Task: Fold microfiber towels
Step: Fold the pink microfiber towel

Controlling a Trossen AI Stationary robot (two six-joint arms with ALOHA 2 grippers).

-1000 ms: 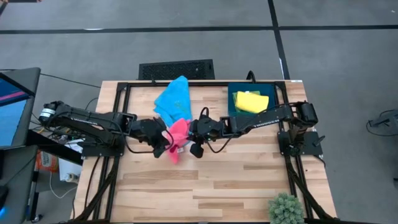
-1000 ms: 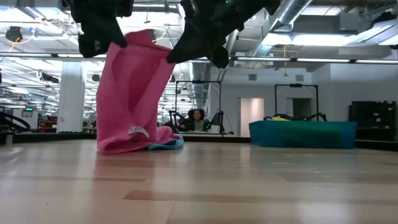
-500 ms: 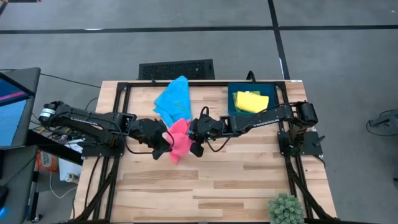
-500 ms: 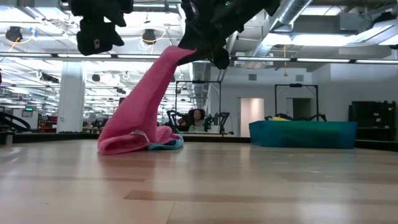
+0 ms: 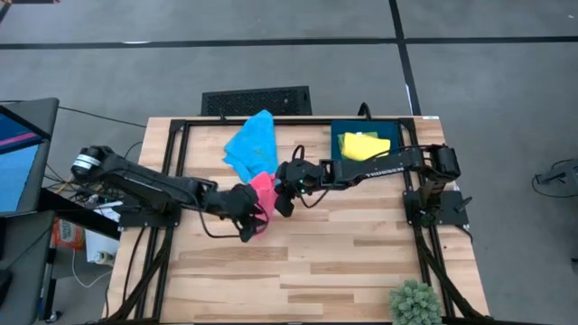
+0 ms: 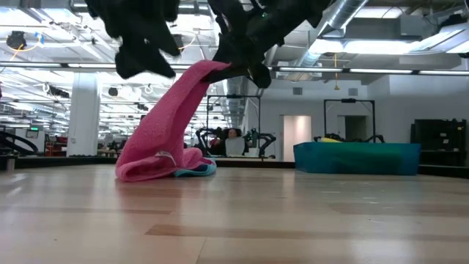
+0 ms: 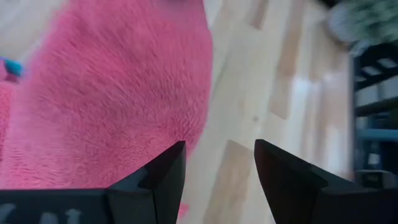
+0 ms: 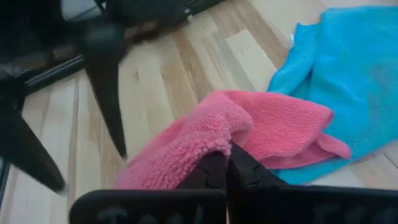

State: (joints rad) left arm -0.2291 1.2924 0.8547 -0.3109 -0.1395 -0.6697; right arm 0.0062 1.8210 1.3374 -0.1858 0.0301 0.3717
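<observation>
Beside the blue towel (image 5: 251,143) on the table (image 5: 361,262), the pink towel (image 6: 165,128) runs as a slanted band from a heap on the wood, touching the blue one, up to the right gripper (image 6: 233,67), which pinches its raised corner. A small white label (image 6: 159,153) shows on the heap, its writing unreadable. Well above the heap, the left gripper (image 7: 219,171) hangs with fingers spread, holding nothing.

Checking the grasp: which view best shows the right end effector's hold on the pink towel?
Right wrist view: right end effector pinches the pink towel edge. Low view shows the towel hanging; high view shows it partly hidden; left wrist shows only pink pile.
</observation>
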